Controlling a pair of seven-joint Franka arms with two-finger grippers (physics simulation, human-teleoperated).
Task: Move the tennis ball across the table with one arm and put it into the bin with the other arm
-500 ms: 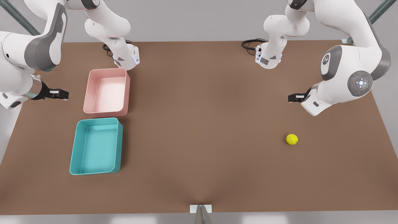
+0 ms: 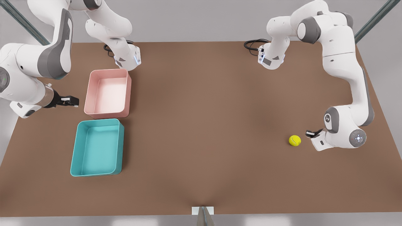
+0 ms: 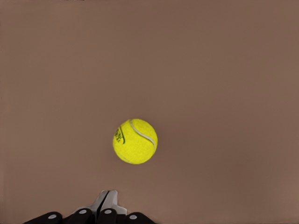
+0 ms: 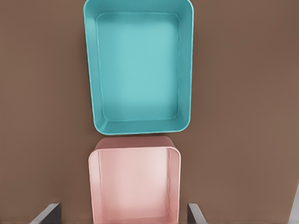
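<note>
The tennis ball (image 2: pixel 294 140) lay on the bare brown table (image 2: pixel 201 131), towards the front view's right and well apart from both trays. The left gripper (image 2: pixel 310 133) sat low just beside the ball, on its side nearer the front view's right edge, not touching it. In the left wrist view the ball (image 3: pixel 135 141) showed its curved white seam, with the gripper's fingertips (image 3: pixel 108 201) pressed together close by it, so the pincer was closed on nothing. Across the table, at the front view's left, the right gripper (image 2: pixel 71 101) hung just beside the pink tray (image 2: pixel 107 93), on that tray's outer side and apart from it. The right wrist view showed its two fingers (image 4: pixel 46 215) spread wide, one at either side of the pink tray (image 4: pixel 134 184), so that pincer stood apart and held nothing. The bin (image 2: pixel 97 147), a teal tray with low walls and rounded corners, lay immediately next to the pink tray, on its side nearer the camera; whether their short walls touched could not be told. From the right wrist the bin (image 4: pixel 138 65) lay beyond the pink tray. The insides of both trays were bare. Black cables (image 2: pixel 255 44) curled on the table by the base of the left arm.
</note>
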